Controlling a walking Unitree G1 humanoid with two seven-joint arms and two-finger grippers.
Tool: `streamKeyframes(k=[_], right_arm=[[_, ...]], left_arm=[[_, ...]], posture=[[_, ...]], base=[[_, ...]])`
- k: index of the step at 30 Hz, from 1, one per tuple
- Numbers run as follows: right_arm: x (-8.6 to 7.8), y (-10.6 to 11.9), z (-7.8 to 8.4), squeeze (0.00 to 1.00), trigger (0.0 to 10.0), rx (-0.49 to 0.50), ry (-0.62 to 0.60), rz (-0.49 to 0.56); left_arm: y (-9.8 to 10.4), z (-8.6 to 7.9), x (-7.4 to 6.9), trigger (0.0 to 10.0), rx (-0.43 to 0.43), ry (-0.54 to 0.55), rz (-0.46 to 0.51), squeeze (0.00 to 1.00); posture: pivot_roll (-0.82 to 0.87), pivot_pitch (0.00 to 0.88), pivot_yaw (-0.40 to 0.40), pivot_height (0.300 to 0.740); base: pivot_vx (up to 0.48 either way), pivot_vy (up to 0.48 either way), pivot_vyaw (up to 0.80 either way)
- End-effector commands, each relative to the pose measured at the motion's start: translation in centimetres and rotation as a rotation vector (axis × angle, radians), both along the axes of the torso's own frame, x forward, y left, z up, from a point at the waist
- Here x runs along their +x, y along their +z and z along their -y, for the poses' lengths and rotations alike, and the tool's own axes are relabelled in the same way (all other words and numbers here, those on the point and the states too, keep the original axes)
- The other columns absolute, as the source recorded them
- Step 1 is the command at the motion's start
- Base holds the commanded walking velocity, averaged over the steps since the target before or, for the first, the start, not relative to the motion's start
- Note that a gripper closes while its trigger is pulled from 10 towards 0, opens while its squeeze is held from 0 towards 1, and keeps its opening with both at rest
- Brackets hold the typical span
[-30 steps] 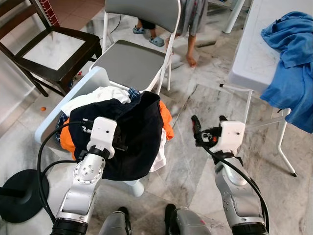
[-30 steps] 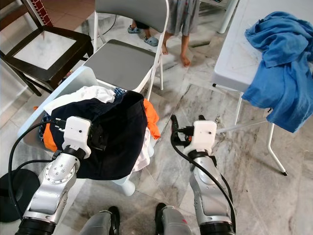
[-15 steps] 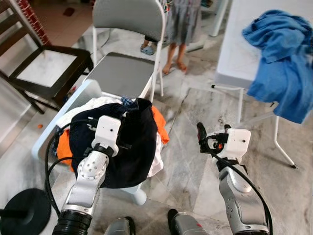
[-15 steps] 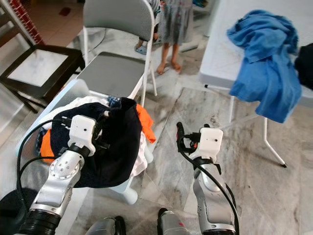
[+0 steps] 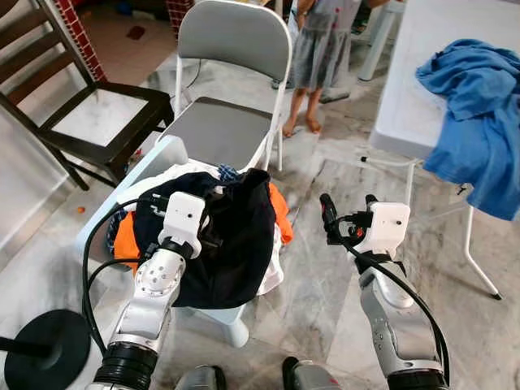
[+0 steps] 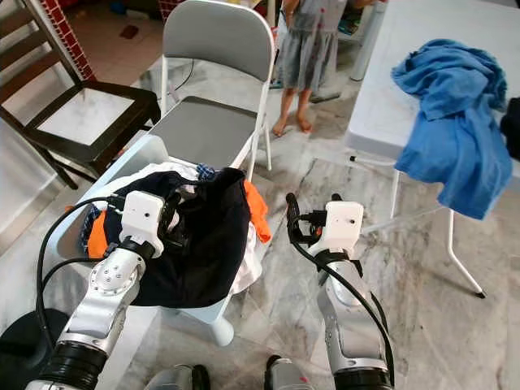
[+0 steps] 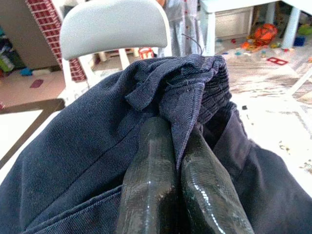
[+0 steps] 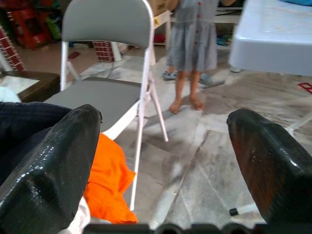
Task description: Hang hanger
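At two o'clock in the head view, a white bench (image 5: 422, 89) is seen with a blue garment (image 5: 479, 122) draped over its edge. At twelve o'clock a grey folding chair (image 5: 231, 89) is stood on the marble floor (image 5: 317, 284), with a person (image 5: 321, 49) in a grey dress just behind it, and at ten o'clock a dark wooden chair (image 5: 89, 106) is placed. Near centre, at about nine o'clock, a pale plastic chair (image 5: 154, 154) is heaped with clothes, a dark navy garment (image 5: 236, 236) lying uppermost. The left gripper (image 7: 178, 146) is closed on a fold of this garment, its fingers (image 7: 151, 180) pressed together. The right gripper (image 5: 345, 213) is held free over the floor at four o'clock, fingers (image 8: 53, 161) spread wide. No hanger can be made out.
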State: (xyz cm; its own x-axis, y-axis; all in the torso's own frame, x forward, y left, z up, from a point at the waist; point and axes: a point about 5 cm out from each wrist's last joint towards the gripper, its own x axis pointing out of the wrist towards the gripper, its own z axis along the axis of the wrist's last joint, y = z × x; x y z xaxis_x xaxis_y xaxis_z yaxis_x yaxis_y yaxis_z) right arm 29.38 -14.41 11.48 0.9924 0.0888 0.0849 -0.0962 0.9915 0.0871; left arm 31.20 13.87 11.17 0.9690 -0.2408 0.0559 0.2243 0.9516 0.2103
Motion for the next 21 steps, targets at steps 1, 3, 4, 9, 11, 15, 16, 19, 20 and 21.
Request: streamKeyframes(k=[1, 3, 4, 9, 11, 15, 16, 19, 20, 21], right_arm=[[-0.18, -0.60, 0.05, 0.00, 10.0, -0.004, -0.005, -0.023], [-0.21, -0.63, -0.04, 0.00, 10.0, -0.004, -0.002, -0.024], [-0.23, -0.63, -0.09, 0.00, 10.0, -0.004, -0.001, -0.024], [-0.21, -0.74, -0.23, 0.00, 10.0, -0.012, 0.012, -0.028], [-0.13, -0.73, -0.23, 0.00, 10.0, -0.014, 0.013, -0.029], [-0.08, -0.74, -0.29, 0.00, 10.0, -0.017, 0.016, -0.030], [-0.08, -0.74, -0.29, 0.00, 10.0, -0.017, 0.016, -0.030], [-0.07, -0.81, -0.28, 0.00, 10.0, -0.018, 0.017, -0.032], [-0.04, -0.87, -0.31, 0.00, 10.0, -0.018, 0.018, -0.033], [-0.03, -0.88, -0.32, 0.00, 10.0, -0.019, 0.018, -0.034]], left_arm=[[-0.07, -0.13, 0.05, 10.0, 0.002, 0.006, 0.002, 0.00], [-0.15, -0.05, -0.05, 10.0, 0.003, 0.001, 0.000, 0.00], [-0.17, -0.02, -0.10, 10.0, 0.005, -0.002, 0.001, 0.00], [-0.16, 0.00, -0.12, 10.0, 0.002, -0.001, 0.003, 0.00], [-0.10, -0.02, -0.09, 10.0, 0.002, 0.001, 0.005, 0.00], [-0.07, -0.04, -0.13, 10.0, 0.004, 0.003, 0.006, 0.00], [-0.07, -0.04, -0.13, 10.0, 0.004, 0.003, 0.006, 0.00], [-0.10, -0.02, -0.22, 10.0, 0.005, 0.002, 0.007, 0.00], [-0.11, -0.04, -0.24, 10.0, 0.003, 0.002, 0.006, 0.00], [-0.13, -0.04, -0.23, 10.0, 0.003, 0.002, 0.005, 0.00]], posture=[[-0.07, 0.125, 0.031, 0.740], [-0.07, 0.131, 0.027, 0.740], [-0.07, 0.131, 0.027, 0.740], [-0.07, 0.134, 0.025, 0.740], [-0.06, 0.135, 0.024, 0.740], [-0.06, 0.138, 0.025, 0.740], [-0.06, 0.138, 0.025, 0.740], [-0.06, 0.139, 0.025, 0.740], [-0.06, 0.140, 0.024, 0.740], [-0.06, 0.140, 0.024, 0.740]], base=[[0.000, 0.000, -0.75], [0.000, 0.000, -0.72], [0.000, 0.000, -0.70], [0.000, -0.256, -0.53], [0.000, -0.259, -0.43], [0.000, -0.266, -0.21], [0.000, -0.289, 0.00], [0.000, -0.284, 0.00], [0.000, -0.274, 0.00], [0.000, -0.274, 0.00]])
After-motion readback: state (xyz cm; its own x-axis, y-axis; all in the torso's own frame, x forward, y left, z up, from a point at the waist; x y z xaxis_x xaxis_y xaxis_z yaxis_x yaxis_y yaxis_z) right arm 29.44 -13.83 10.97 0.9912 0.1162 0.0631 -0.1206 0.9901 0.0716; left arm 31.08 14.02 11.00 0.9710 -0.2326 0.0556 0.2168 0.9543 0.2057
